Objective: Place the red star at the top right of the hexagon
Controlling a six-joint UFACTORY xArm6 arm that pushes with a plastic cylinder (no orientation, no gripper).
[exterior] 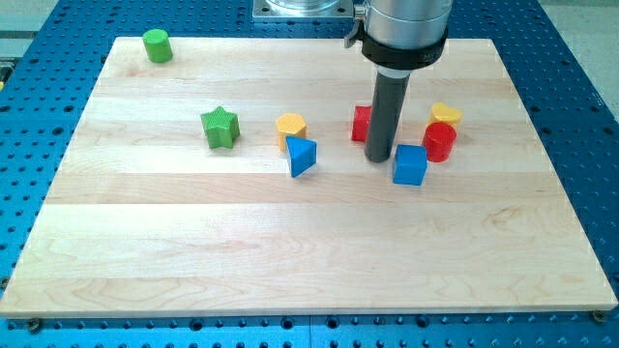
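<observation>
Board (193, 242) is seen as pale wood, planks joined lengthwise, grain visible, smooth satin finish. Surrounding table (580, 116) is seen as blue metal, perforated with regular holes, slightly glossy. Rod (384, 116) is rendered in dark matt material, metal or plastic cannot be told; collar above (404, 29) is brushed silver metal with a black band. Blocks are painted, smooth, matt-to-satin, material not determinable: red star (361, 123), yellow hexagon (291, 127), blue cube (410, 164), green star (220, 128), red cylinder (440, 141).

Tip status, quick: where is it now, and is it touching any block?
No jaws, just a rod. My tip sits on the board right beside the red star, at the star's right-bottom side; contact cannot be told. The blue cube lies to its right, apart.
</observation>
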